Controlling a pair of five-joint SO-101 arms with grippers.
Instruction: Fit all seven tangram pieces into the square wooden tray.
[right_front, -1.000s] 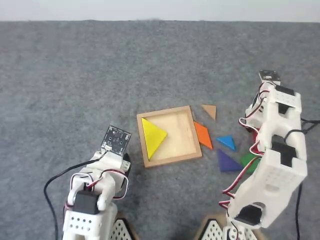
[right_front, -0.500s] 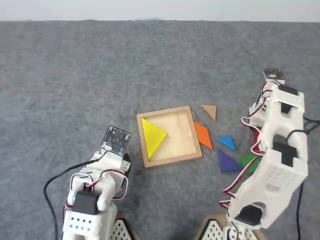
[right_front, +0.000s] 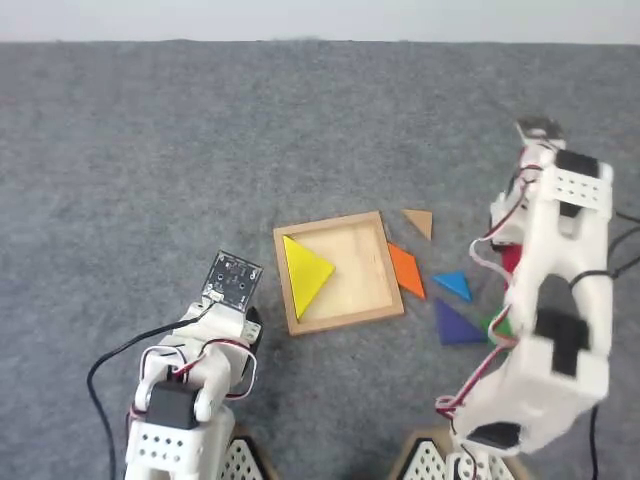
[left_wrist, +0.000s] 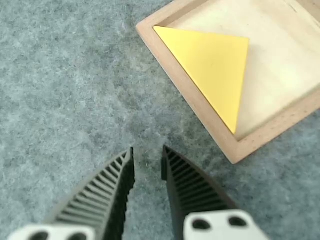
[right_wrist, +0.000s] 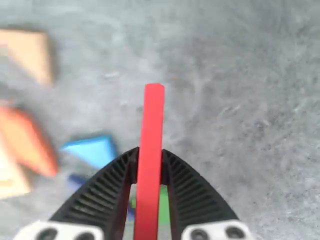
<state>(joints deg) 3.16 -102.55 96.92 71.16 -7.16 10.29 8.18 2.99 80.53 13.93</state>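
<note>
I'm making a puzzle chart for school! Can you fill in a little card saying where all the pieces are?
Inside: yellow triangle, flat in the wooden tray
Held: red piece, in the right gripper
Outside tray: tan triangle, orange piece, blue triangle, purple triangle, green piece
Left gripper: slightly open, empty, near tray

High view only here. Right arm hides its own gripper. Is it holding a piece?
Observer: Yes. Right gripper is shut on a red piece, gripped on edge and sticking out past the tips.
Operator: What's under it?
Observer: A green piece shows beneath the gripper, the blue triangle beside it, and carpet ahead.
Operator: Left gripper?
Observer: Left gripper is slightly open and empty, over carpet just outside the wooden tray wall.
</note>
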